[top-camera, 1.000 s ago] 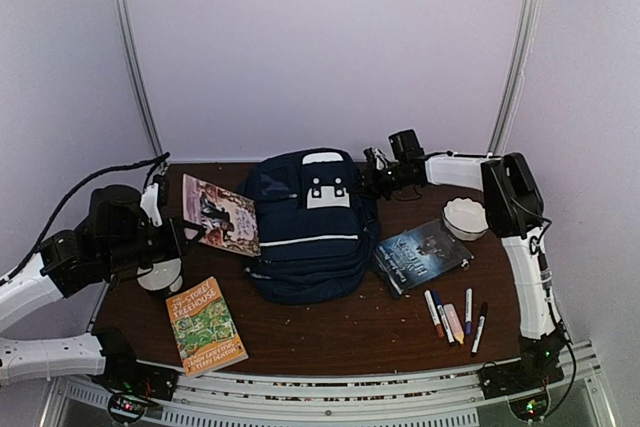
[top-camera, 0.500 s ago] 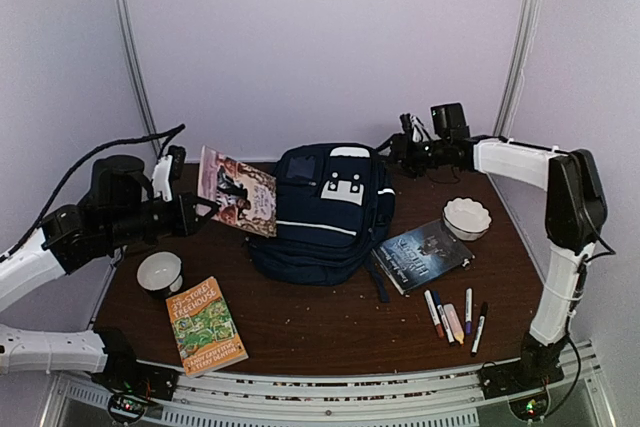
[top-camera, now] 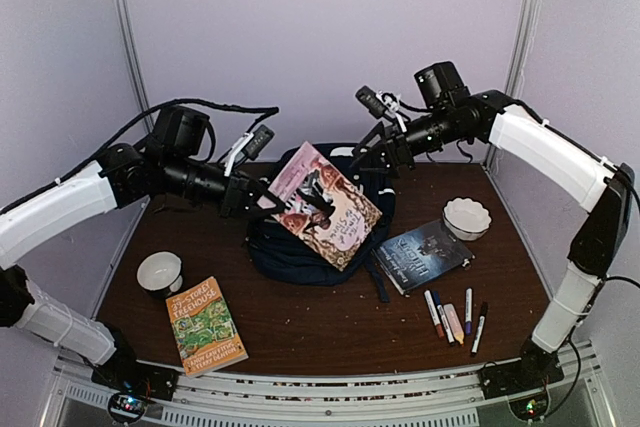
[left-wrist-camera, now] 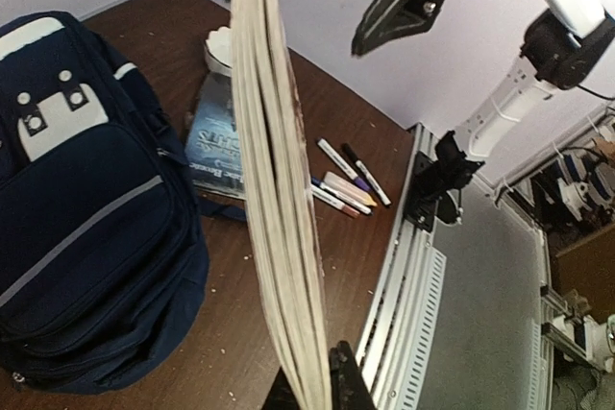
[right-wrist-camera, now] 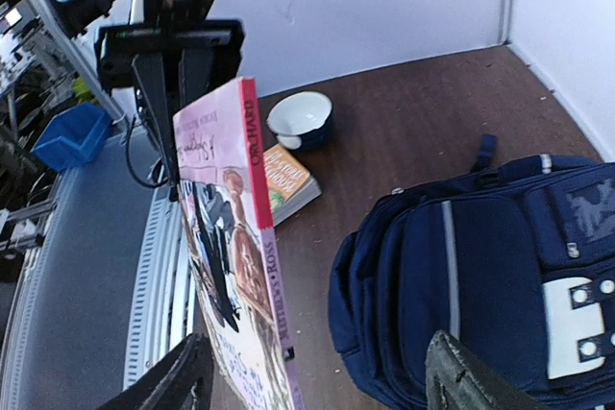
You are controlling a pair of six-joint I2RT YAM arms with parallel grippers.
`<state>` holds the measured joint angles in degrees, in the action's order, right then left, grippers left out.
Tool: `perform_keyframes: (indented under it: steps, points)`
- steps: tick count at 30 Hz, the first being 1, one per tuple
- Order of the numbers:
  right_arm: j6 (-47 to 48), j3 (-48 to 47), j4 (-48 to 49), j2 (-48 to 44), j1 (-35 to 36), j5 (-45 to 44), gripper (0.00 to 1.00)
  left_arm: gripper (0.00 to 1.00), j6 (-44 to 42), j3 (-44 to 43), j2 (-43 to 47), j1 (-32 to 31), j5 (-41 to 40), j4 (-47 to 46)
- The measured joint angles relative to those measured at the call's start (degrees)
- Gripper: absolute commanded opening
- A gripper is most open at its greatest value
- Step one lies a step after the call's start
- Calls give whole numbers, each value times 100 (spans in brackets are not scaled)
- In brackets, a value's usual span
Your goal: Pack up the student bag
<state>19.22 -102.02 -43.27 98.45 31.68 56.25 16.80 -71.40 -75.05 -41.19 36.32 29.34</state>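
The student bag (top-camera: 278,251), a navy-blue backpack with white patches, lies at the table's middle; it also shows as the bag (left-wrist-camera: 86,208) and the bag (right-wrist-camera: 490,276). A pink illustrated book (top-camera: 322,205) hangs tilted in the air over it. My left gripper (top-camera: 252,190) is shut on the book's left corner, and its jaws (left-wrist-camera: 317,386) pinch the book's page edge (left-wrist-camera: 279,189). My right gripper (top-camera: 385,152) hovers open just above the book's far edge. In the right wrist view the book (right-wrist-camera: 235,266) stands between the spread fingers of that gripper (right-wrist-camera: 312,381), touching neither.
A dark book (top-camera: 422,255) lies right of the bag, with several markers (top-camera: 455,321) in front of it. A white bowl (top-camera: 466,217) sits at the right, another bowl (top-camera: 160,271) at the left. A green-orange book (top-camera: 205,325) lies front left.
Left arm has lifted the pink book and swung it right, over the bag. Right gripper has opened and risen from the bag's back edge; the bag shifted a little.
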Motion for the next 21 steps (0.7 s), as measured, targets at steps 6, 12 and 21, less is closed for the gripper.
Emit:
perform_keyframes:
  steps: [6,12,21]
  points:
    - [636,-4,-702,264,490,264,55,0,-236,-125,-118,0,791,157]
    - [815,-223,-1102,474,595,686,0,29,-428,-328,-208,0,831,365]
    - [-669,214,144,358,299,1458,0,82,-127,382,280,0,-931,-909]
